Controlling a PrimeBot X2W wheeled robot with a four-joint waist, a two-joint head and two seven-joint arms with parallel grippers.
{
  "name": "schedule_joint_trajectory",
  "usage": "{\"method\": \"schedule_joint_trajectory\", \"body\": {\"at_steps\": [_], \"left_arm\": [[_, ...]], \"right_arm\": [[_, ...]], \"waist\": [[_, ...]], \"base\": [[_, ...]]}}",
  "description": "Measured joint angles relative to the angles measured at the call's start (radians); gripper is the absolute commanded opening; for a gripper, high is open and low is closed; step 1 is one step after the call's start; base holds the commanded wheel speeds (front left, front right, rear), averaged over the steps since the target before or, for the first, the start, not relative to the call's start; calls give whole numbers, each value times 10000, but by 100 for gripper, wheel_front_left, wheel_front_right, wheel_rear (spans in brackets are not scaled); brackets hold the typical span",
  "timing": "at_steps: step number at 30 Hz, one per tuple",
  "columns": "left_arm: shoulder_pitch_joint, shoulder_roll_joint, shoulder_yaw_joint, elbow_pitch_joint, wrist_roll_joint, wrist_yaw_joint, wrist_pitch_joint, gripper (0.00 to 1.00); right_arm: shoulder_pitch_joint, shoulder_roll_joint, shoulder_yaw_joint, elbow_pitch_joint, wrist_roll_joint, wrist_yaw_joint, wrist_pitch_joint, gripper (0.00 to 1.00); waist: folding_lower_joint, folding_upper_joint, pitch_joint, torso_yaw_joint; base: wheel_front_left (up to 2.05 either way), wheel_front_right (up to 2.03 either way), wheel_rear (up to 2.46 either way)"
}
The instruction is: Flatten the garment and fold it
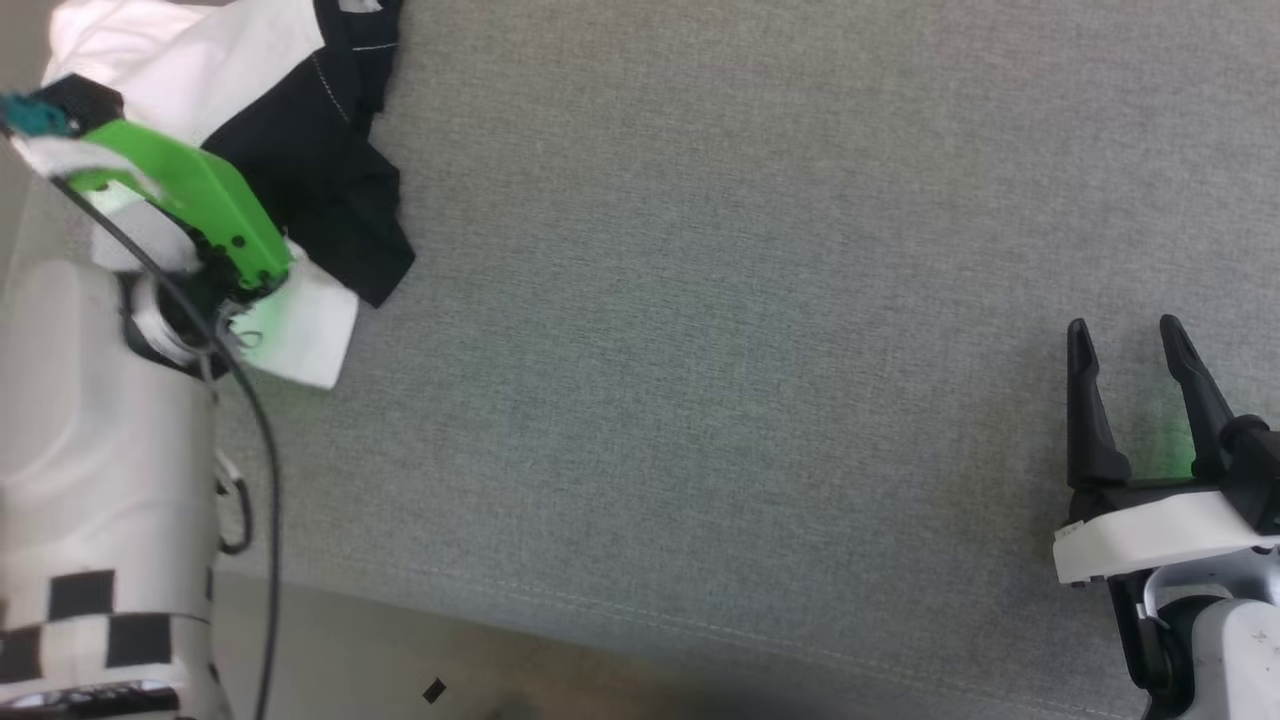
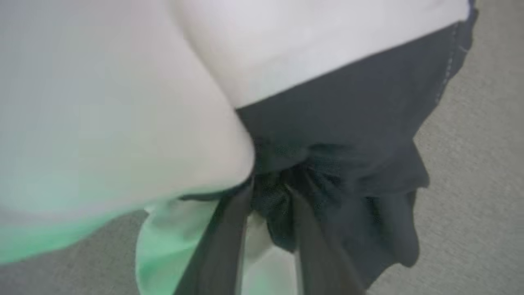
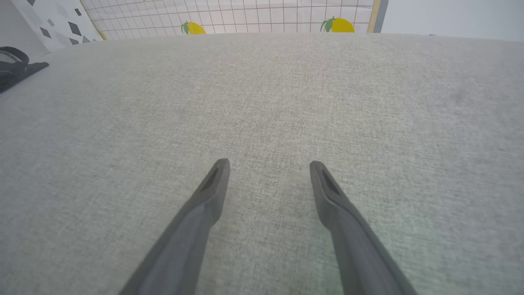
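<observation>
A two-armed robot starts work on the garment (image 1: 300,160), a white sports shirt with black sleeves that lies crumpled toward the far left corner of the grey cloth-covered table (image 1: 750,350), one white flap reaching out beneath the robot's wrist. The left pincer (image 2: 270,192) is closed on a gathered bunch of the black cloth, the fabric puckering between its two dark fingers (image 2: 223,241), while white folds billow close around the wrist camera. The right pincer (image 1: 1124,335) stands wide open and holds nothing, hovering over bare cloth near the table's near right corner, well apart from the shirt. From the room, the work looks to be at its very beginning: nothing is flattened and no fold is made. The risk lies in that single small bite. If it has caught only a loose layer of sleeve, a pull could draw the shirt along in a heap rather than spread it, or the thin cloth could slide out of the fingers. With the shirt so close to the corner, a pull the wrong way might also tip part of it over the edge, and the other arm is too far off to pin it down.
</observation>
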Motion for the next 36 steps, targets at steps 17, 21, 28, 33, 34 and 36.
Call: {"method": "schedule_joint_trajectory", "body": {"at_steps": [17, 21, 28, 33, 34, 36], "left_arm": [[-2208, 458, -203, -479, 830, -1108, -4939, 0], [-3406, 570, -602, -754, 928, -1319, -4744, 0], [-5520, 213, -1377, -880, 1009, -1590, -4612, 0], [-6536, -477, -1799, -462, 773, -1718, -4752, 0], [-6682, -646, -1841, -359, 644, -1720, -4801, 0], [-6782, -957, -1877, -201, 441, -1772, -4903, 0]], "right_arm": [[225, 4, 441, 1269, 633, 0, -464, 100], [221, 6, 642, 1735, 986, 0, -738, 100], [230, 8, 974, 2654, 1444, 0, -1149, 100], [225, 0, 995, 3068, 1580, 0, -1342, 100], [223, 0, 986, 3126, 1613, 0, -1354, 100], [225, 2, 970, 3225, 1620, 0, -1392, 100]], "waist": [[-2, 0, -2208, 232], [-2, 0, -2780, 55], [-2, 0, -3446, -798], [-2, 0, -3732, -1595], [-2, 0, -3776, -1757], [-2, 0, -3847, -2040]], "base": [[0, 0, 0], [0, 0, 0], [0, 0, 0], [0, 0, 0], [0, 0, 0], [0, 0, 0]]}}
